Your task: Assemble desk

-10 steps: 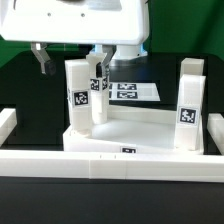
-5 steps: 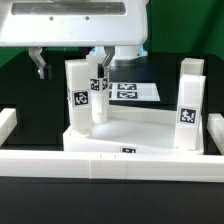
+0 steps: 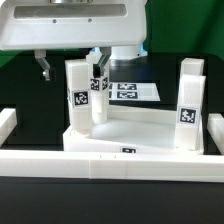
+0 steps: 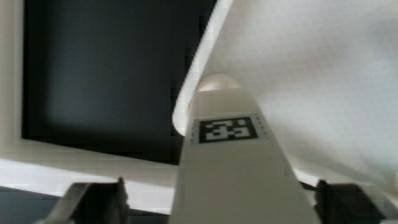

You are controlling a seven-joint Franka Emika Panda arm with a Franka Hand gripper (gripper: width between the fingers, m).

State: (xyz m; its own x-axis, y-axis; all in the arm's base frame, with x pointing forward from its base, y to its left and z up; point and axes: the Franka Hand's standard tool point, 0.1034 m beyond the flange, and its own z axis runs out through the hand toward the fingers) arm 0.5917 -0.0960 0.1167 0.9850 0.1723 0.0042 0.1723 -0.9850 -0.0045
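A: Tabletop lies on the black counter behind the barrier wall. I count four legs upright in its corners, one nearest the claw.

B: Claw state?

A: Fingers straddle a leg; whether they grip it, I cannot tell.

B: Labels?

A: Only black-and-white tags; no readable writing.

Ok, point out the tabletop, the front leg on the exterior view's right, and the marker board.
tabletop (image 3: 130, 128): exterior view, bare top surface.
front right leg (image 3: 187, 100): exterior view, front face above its tag.
marker board (image 3: 148, 91): exterior view, white area beside its tags.
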